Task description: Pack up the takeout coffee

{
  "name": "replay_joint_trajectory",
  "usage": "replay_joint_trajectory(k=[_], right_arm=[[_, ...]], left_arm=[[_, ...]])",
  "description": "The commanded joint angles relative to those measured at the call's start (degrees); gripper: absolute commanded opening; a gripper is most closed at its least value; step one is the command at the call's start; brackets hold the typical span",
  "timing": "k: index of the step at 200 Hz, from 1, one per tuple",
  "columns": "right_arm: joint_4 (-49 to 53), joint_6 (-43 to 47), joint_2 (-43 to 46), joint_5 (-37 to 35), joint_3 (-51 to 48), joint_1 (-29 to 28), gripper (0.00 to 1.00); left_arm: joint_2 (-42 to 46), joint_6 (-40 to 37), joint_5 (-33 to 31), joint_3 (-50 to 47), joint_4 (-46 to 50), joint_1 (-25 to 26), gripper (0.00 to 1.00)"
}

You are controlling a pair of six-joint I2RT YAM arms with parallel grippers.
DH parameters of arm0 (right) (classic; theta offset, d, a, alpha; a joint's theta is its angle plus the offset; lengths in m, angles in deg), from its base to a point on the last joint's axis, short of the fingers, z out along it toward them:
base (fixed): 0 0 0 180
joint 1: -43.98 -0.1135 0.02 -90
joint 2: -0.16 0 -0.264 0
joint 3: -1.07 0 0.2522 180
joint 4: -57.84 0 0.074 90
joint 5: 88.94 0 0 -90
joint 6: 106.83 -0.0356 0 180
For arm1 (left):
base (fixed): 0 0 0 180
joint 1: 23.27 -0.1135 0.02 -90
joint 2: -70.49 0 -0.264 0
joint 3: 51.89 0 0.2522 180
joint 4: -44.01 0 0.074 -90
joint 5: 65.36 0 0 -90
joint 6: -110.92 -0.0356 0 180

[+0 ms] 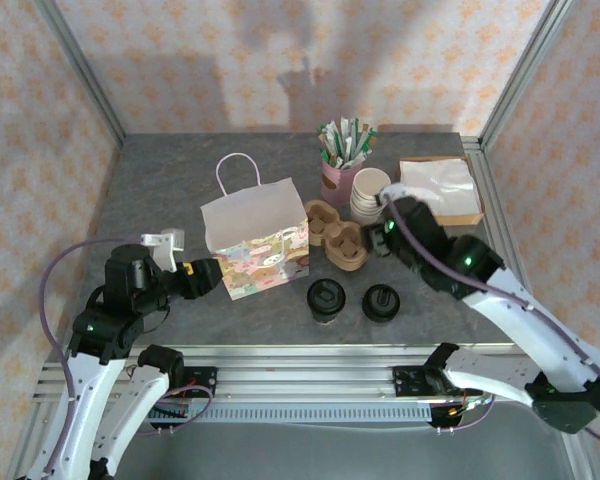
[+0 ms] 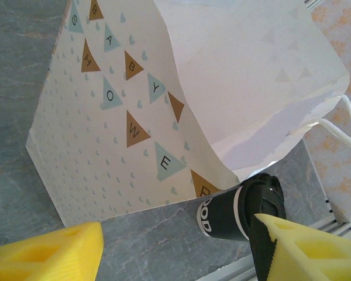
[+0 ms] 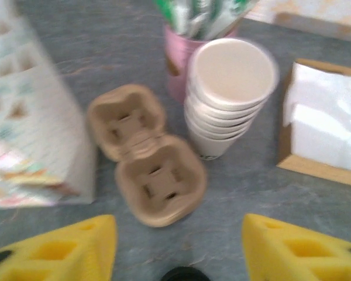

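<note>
The takeout coffee [image 1: 326, 298] stands in front of the paper bag's right corner. In the left wrist view it is a dark cup [image 2: 222, 212] with white lettering and a black lid, partly behind my right finger. My left gripper [image 1: 205, 275] is at the bag's left front corner. Its yellow fingers are open [image 2: 178, 234] over bare table, high beside the bag [image 2: 123, 117]. My right gripper [image 1: 375, 238] hovers open [image 3: 178, 228] just near of the brown two-cup carrier [image 3: 146, 155], holding nothing.
The white patterned bag [image 1: 252, 240] stands open at centre. A second black round item [image 1: 381, 302] sits right of the coffee. Behind are stacked cream cups [image 1: 368, 193], a pink cup of sachets [image 1: 342, 160] and a napkin box [image 1: 442, 190].
</note>
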State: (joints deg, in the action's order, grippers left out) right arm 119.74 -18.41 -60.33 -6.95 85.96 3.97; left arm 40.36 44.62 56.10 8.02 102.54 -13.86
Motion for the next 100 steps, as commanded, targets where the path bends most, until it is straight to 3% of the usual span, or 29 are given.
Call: replay_joint_trajectory(k=[1,12,24,53,100], right_arm=[[-3.1,11.7,-6.6,17.4,2.0,8.2,0.46],[-2.9,15.8,-10.7,22.2,3.2,9.3,0.45],[-2.2,19.4,-14.6,24.8,4.7,9.3,0.53],[0.1,22.2,-22.9,24.9,9.3,9.3,0.60],[-1.8,25.4,-31.0,25.6,11.7,9.4,0.56]], left_arm=[[1.3,-1.4,-1.8,0.9,-2.3,0.7,0.68],[1.8,0.0,-0.8,-0.1,-4.3,0.6,0.68],[2.3,1.2,1.6,-1.1,-6.3,0.6,0.68],[4.5,0.0,0.6,-1.3,-5.7,0.7,0.69],[4.9,0.1,0.7,-1.6,-5.9,0.7,0.69]])
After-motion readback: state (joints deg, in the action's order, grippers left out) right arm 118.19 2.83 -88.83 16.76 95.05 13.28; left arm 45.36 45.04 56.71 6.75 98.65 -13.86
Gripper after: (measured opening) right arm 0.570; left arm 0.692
